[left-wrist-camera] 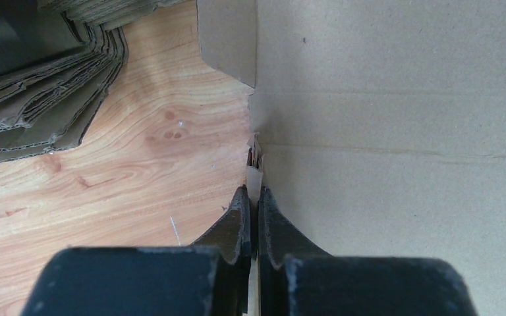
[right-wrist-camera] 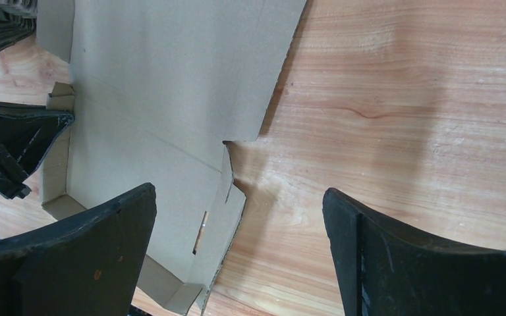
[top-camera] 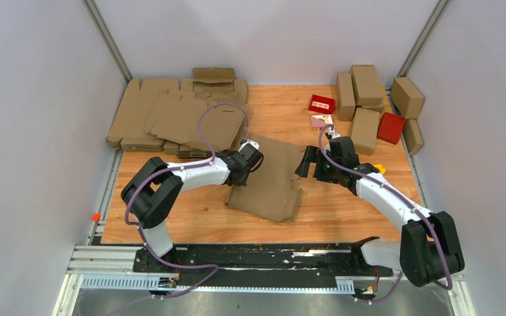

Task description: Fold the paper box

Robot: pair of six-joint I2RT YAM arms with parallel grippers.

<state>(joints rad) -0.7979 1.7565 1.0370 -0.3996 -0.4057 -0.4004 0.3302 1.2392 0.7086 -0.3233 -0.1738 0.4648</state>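
**Pinching the paper box (top-camera: 273, 178) at its left edge**

The paper box lies at the centre of the wooden table (top-camera: 349, 210), between the two arms. It is mostly flat, with its creases visible. The left gripper (left-wrist-camera: 253, 196) is closed, its fingers pressed together on a thin upright strip of cardboard at the box's left edge. In the left wrist view, the broad panel of the box fills the right half. The right gripper (right-wrist-camera: 238, 194) hangs above the box's right edge with its jaws spread wide, holding nothing. A slotted flap and bare wood show between them. A stack of flat blanks (top-camera: 171, 118) lies at the far left corner. Finished brown boxes (top-camera: 367, 85) and red boxes (top-camera: 390, 127) stand at the far right.
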